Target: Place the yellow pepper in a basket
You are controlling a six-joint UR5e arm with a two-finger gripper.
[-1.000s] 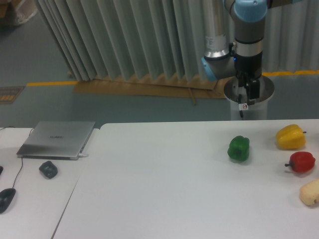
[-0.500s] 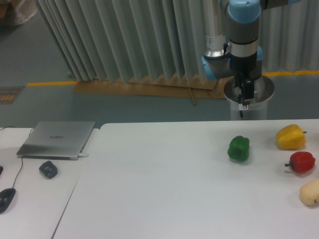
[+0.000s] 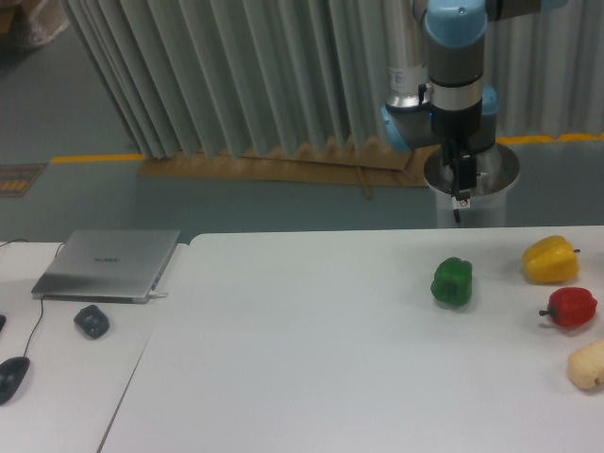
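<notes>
1. Gripper (image 3: 460,181): mounted on the arm, hanging beyond the table's far edge and well above its surface. Over the last second it has drifted a little to the left, turning slightly at the wrist. The fingers appear as one dark, narrow shape; whether they stand apart or together cannot be told. Nothing is held.

2. Yellow pepper (image 3: 550,260): glossy and lobed, sitting close to the table's right edge toward the far side. Unmoved across the frames and untouched.

3. Meaning for the task: judged to be an early approach or repositioning phase. The leftward drift takes the gripper no closer to the yellow pepper, which lies to its right and nearer the camera. Pick-up has not yet begun.

4. Other produce, all unmoved: green pepper (image 3: 452,281), inboard of the yellow one; red pepper (image 3: 571,307), just in front of the yellow one; pale beige lump (image 3: 588,365), at the right edge and partly cut off by the frame.

5. Table (image 3: 311,359): white; its right and near edges run out of view.

6. Basket: not visible anywhere in view, so its location cannot be stated.

7. Arm's upper links: cut off at the top of the frame.
</notes>
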